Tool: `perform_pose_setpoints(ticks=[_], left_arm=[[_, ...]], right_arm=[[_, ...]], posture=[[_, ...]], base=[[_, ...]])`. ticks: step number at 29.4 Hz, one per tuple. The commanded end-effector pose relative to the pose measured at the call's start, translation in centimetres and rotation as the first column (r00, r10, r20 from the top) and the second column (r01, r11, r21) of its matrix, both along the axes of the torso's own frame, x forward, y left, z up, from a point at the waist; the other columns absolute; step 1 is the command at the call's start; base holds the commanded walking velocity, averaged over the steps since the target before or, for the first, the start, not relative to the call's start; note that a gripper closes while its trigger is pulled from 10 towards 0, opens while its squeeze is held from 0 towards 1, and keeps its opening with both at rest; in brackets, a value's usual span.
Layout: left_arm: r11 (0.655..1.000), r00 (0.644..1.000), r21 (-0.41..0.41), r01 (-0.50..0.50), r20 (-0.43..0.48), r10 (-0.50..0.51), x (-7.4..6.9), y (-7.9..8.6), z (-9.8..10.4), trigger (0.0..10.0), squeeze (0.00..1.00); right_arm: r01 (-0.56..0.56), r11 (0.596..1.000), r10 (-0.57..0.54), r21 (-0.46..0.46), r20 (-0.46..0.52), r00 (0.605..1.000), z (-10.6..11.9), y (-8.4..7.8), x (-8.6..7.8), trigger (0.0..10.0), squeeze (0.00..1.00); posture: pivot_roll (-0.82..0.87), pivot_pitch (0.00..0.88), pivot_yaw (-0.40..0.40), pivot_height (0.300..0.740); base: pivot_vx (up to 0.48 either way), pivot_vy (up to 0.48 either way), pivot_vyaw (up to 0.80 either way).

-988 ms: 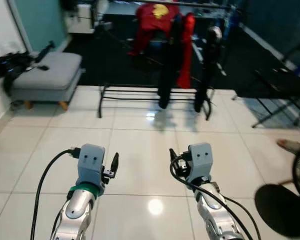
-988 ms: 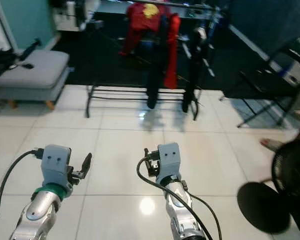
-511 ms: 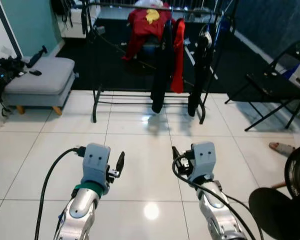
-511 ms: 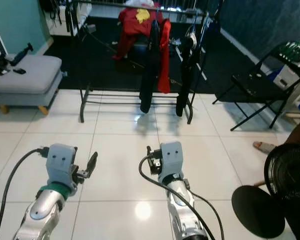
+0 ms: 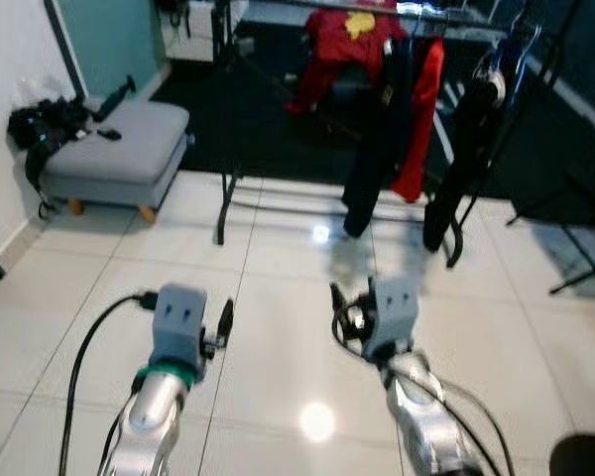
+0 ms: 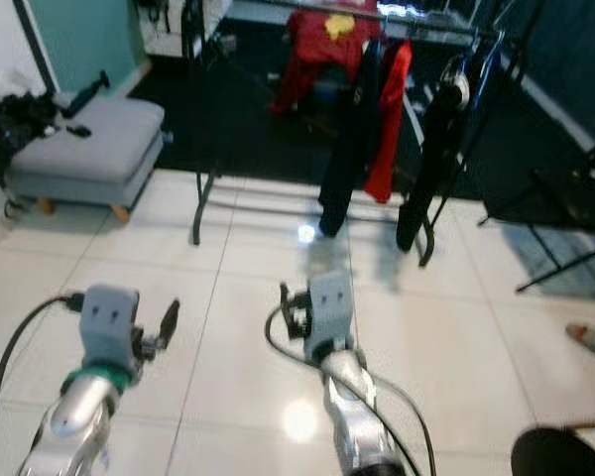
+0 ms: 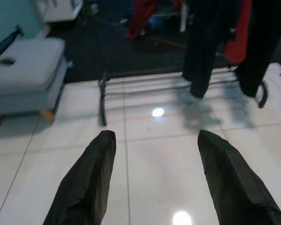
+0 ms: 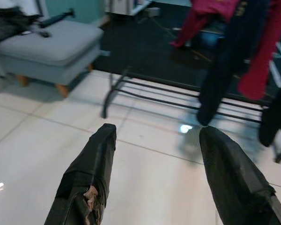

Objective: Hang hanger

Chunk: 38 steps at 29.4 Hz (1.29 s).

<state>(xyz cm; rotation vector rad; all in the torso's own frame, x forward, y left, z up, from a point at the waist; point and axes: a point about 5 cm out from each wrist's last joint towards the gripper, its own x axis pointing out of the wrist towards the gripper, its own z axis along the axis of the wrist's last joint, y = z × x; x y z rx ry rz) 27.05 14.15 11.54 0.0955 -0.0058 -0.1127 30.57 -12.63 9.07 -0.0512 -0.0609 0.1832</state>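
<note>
Left gripper (image 7: 152,176): fingers spread wide, nothing between them, raised over white tile.
Right gripper (image 8: 159,180): likewise wide apart, carrying nothing.
Clothes rack (image 5: 327,188): ahead, well apart from me, bearing red garments (image 5: 349,40) and dark garments (image 5: 372,139).
Hanger: I cannot pick out a loose one; any hangers are on the rail under clothes.
Grey ottoman (image 5: 114,149): on my left.
Risk: I judge an approach could snag hanging fabric or clip the rack's floor bar.

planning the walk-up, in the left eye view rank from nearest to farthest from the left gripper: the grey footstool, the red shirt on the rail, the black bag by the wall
From the left gripper, open above the floor tiles:
1. Grey footstool, ahead on the left.
2. Black bag, at the footstool's far-left end by the wall; close to the footstool in rank.
3. Red shirt, farthest, ahead and right on the rail.
</note>
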Motion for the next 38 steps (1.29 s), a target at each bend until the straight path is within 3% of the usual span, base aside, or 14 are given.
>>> perform_pose_setpoints(ticks=[1, 19, 38], left_arm=[[1.0, 1.0, -0.004, 0.007, -0.022, -0.007, -0.3, -0.2, -0.6, 10.0, 0.0], [1.0, 1.0, -0.005, 0.012, -0.016, -0.012, -0.1, -0.3, -0.5, 10.0, 0.0], [0.993, 0.991, -0.054, 0.101, -0.078, -0.105, -0.8, -1.6, -1.2, 10.0, 0.0]], right_arm=[[0.015, 1.0, -0.015, -0.003, -0.025, 1.0, -0.6, -0.3, -0.2, 10.0, 0.0], [0.019, 1.0, -0.019, -0.002, -0.03, 0.999, -0.6, -0.4, -0.2, 10.0, 0.0], [0.012, 1.0, -0.012, -0.001, -0.03, 0.999, -0.7, -0.1, -0.1, 10.0, 0.0]], posture=[[-0.01, 0.026, 0.023, 0.74], [-0.01, 0.024, 0.024, 0.74], [-0.01, 0.015, 0.03, 0.74]], base=[[0.3, 0.0, 0.0], [0.284, 0.0, 0.0], [0.0, 0.0, 0.0]])
